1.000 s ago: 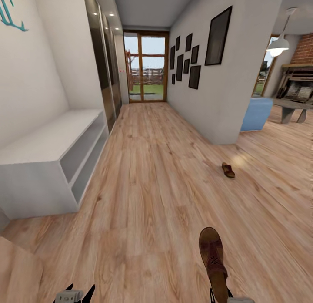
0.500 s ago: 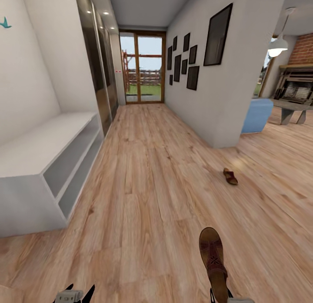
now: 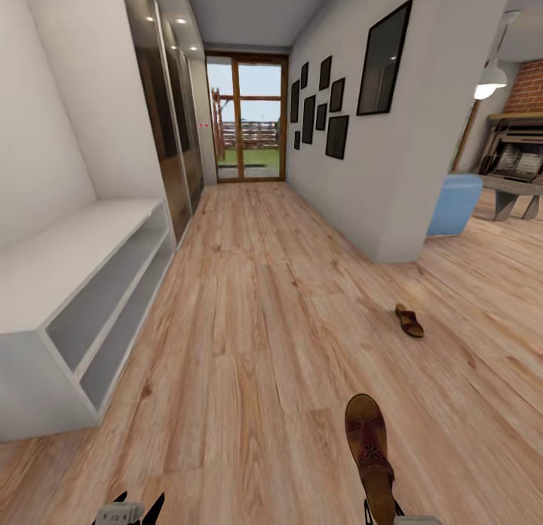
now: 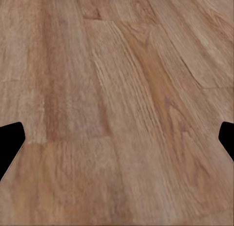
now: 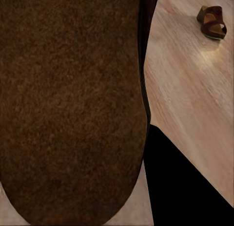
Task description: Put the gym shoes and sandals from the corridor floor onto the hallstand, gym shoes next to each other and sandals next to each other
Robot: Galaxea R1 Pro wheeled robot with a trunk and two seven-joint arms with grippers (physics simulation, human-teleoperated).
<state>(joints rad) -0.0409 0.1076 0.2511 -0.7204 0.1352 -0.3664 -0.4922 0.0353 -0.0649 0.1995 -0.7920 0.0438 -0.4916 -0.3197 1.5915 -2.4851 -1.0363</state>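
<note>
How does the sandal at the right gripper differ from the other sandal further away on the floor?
The held sandal is carried in the right gripper, above the corridor floor; the far sandal lies on that floor, untouched. In the head view, the held sandal points straight ahead down the corridor, while the far sandal lies slightly turned, off to the right. Both are brown, open and strappy.

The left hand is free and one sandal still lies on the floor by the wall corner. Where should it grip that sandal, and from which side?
Probably from above, across the sandal's narrow width, near the straps at its middle. It lies flat and sole-down on the floor, low and slim, so its long edges offer the only faces the open left gripper could close on. The right gripper already holds the other sandal.
</note>
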